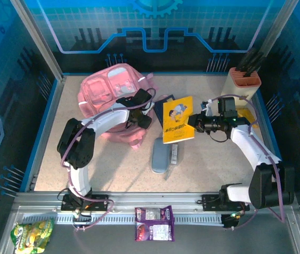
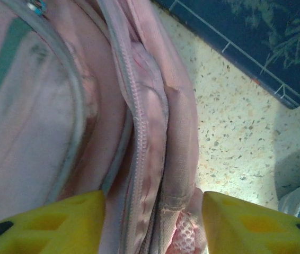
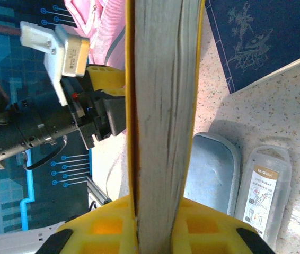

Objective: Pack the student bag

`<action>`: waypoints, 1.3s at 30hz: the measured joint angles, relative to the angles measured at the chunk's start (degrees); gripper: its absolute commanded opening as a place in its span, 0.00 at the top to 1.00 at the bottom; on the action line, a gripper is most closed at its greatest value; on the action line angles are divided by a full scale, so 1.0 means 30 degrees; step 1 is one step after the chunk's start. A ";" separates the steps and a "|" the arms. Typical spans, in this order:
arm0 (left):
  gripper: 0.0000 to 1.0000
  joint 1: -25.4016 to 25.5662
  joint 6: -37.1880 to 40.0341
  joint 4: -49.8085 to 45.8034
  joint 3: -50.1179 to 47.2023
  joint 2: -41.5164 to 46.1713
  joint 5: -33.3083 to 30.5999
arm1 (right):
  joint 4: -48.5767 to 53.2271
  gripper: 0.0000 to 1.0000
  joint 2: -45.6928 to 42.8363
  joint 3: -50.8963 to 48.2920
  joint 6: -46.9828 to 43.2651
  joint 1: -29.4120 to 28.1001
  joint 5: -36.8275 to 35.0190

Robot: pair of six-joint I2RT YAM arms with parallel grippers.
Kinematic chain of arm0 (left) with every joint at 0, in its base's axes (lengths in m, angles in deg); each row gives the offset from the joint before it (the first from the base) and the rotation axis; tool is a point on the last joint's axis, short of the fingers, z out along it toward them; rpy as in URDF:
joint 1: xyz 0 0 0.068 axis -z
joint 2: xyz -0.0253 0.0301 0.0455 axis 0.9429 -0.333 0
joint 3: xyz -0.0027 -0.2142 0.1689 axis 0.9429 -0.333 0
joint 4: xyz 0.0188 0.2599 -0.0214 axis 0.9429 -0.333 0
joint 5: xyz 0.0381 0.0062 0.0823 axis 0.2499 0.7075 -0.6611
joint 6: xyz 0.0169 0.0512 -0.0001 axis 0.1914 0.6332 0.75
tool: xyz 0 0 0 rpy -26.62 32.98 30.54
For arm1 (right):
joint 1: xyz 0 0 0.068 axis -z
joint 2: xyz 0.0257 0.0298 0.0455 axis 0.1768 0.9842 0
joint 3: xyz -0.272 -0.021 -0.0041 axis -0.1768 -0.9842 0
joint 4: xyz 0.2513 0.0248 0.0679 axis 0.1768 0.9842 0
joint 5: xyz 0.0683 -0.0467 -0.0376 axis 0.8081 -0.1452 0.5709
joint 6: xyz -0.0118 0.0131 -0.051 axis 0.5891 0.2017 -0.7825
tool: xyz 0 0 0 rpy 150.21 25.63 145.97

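1. The bag (image 1: 110,90) lies on the far left part of the table (image 1: 213,169). It is pink and floppy.
2. The left gripper (image 2: 152,201) is at the bag's right edge. Its two yellow fingers (image 2: 49,225) sit one on each side of the zip flap. I cannot tell if they pinch the cloth or just stand beside it.
3. The right gripper (image 3: 158,211) is clamped tight on the yellow book (image 3: 163,106). It holds the book flat above the middle of the table, just right of the bag.
4. I think the step now is opening the bag's mouth so the yellow book can go in.
5. Next, I think the left gripper needs a firm hold on the flap. It must lift the flap up and away to make a wide gap. Then the right gripper has to bring the yellow book over with a thin edge going in first. The cloth is soft, so it could slip out or fold shut.
6. Now the count:
   - One bag.
   - Two books: the yellow one, and a blue book (image 1: 163,99) flat on the table between the bag and the yellow book.
   - One grey pencil case (image 1: 159,155) near the middle.
   - One clear box (image 1: 174,153) just beside the pencil case, on its right.
   - One pen pot (image 1: 244,79) at the far right. Its dark pens are too small to count.
   - Two snack packs on the near ledge: a green pack (image 1: 32,233) on the left and a purple pack (image 1: 154,223) in the middle.
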 measured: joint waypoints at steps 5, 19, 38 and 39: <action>0.92 -0.0255 -0.0277 -0.0095 0.0022 -0.0306 0.0656 | 0.0000 1.00 0.0182 0.0000 0.0000 0.0000 0.0000; 1.00 -0.0503 -0.0809 -0.1399 0.0976 0.1479 0.0816 | 0.1304 1.00 0.0211 0.0860 -0.0721 -0.0015 0.0182; 1.00 -0.0597 -0.1362 -0.4801 0.5457 0.4430 -0.0765 | -0.6186 1.00 0.6397 0.1413 0.5122 -0.6747 -0.0160; 1.00 -0.0597 -0.1443 -0.4889 0.5493 0.4444 -0.0867 | -0.6557 1.00 0.7227 0.1872 0.5413 -0.7016 -0.0328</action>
